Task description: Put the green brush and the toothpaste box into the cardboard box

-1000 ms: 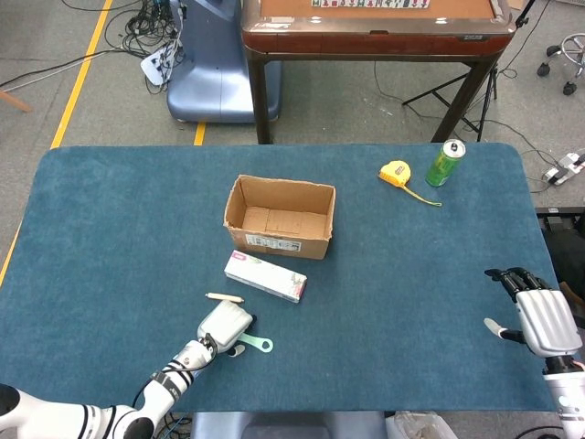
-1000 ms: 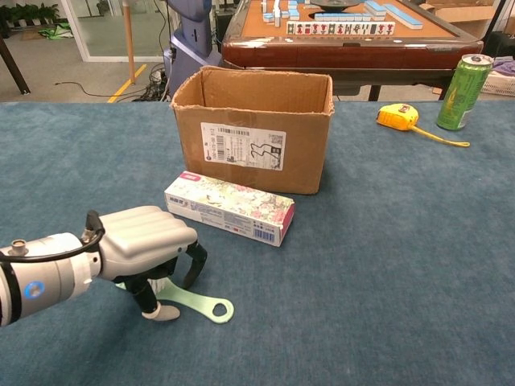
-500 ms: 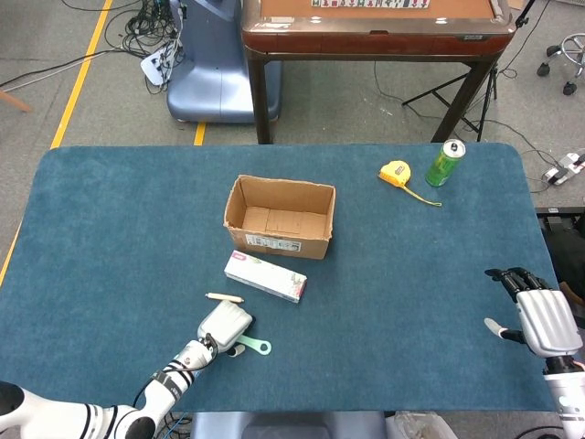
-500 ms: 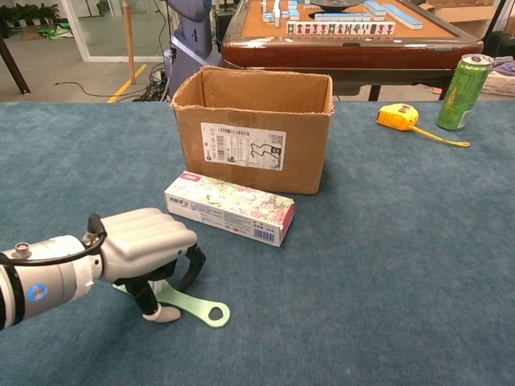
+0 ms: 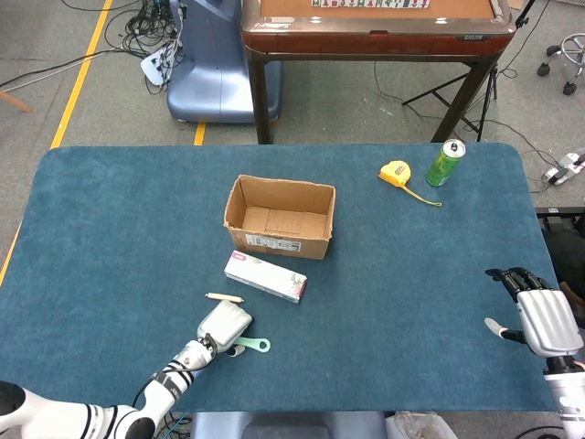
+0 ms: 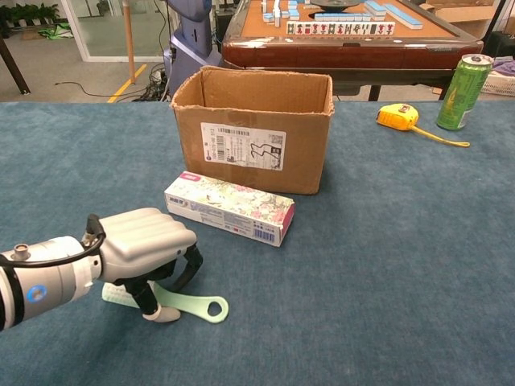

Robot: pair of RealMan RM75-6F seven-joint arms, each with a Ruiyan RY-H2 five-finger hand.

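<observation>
Chest view: left hand (image 6: 145, 245) sits over the green brush (image 6: 189, 305) near the table's (image 6: 402, 241) front edge, fingers (image 6: 153, 310) curled down around the brush's head end, fingertips on the cloth; the handle with its ring end sticks out to the right, flat on the table. Whether the brush is actually clamped, I cannot tell. Toothpaste box (image 6: 229, 208) lies flat just beyond the hand, just in front of the cardboard box (image 6: 253, 141), which stands open-topped mid-table. Head view: right hand (image 5: 541, 315) hovers near the table's right edge, fingers spread, holding nothing.
</observation>
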